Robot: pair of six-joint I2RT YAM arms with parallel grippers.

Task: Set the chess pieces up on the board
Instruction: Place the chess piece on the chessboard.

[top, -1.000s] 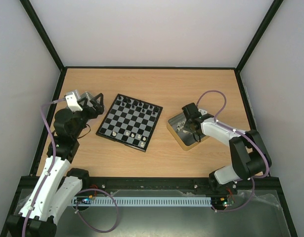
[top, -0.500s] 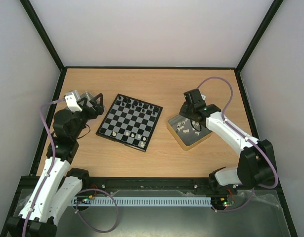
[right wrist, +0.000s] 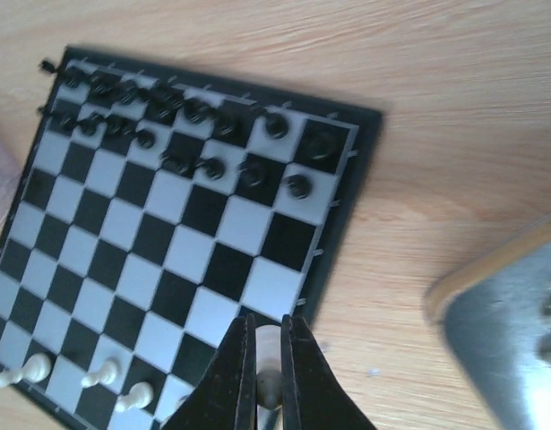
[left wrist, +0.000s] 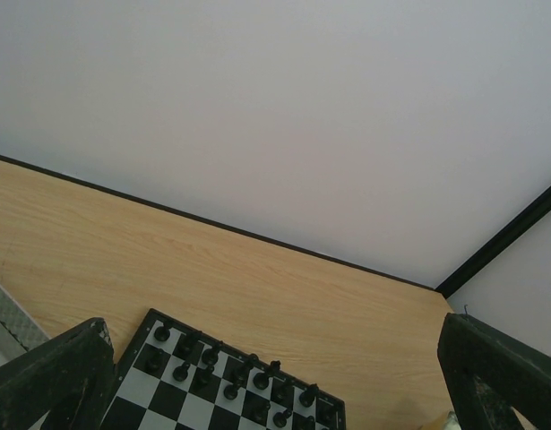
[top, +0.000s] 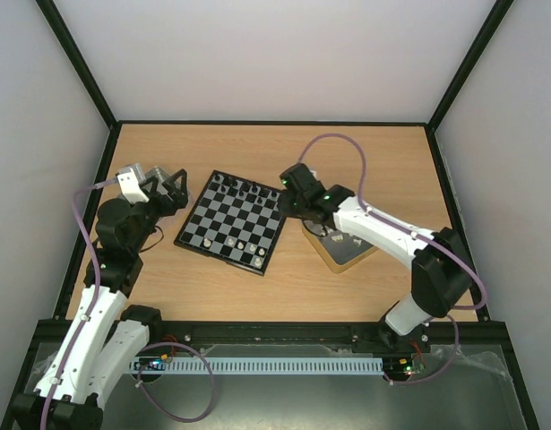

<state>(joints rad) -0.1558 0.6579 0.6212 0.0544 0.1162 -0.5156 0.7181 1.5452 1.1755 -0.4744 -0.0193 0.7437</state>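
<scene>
One cream chessman (right wrist: 268,381) in right tool (right wrist: 268,330)

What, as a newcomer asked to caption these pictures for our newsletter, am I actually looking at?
These are two robot arms, a left arm and a right arm, bolted at the near edge of a wooden table. Each ends in a two-finger gripper. One picture looks down from above. The other two come from cameras on the wrists, so each shows its own fingers. On the table lie a chessboard, with black pieces along its far rows and a few white pieces near its front edge, and a shallow tray with more white ones. The left gripper is open and empty, beside the board. The right gripper is shut on one white piece, at the board's edge on the tray side.
</scene>
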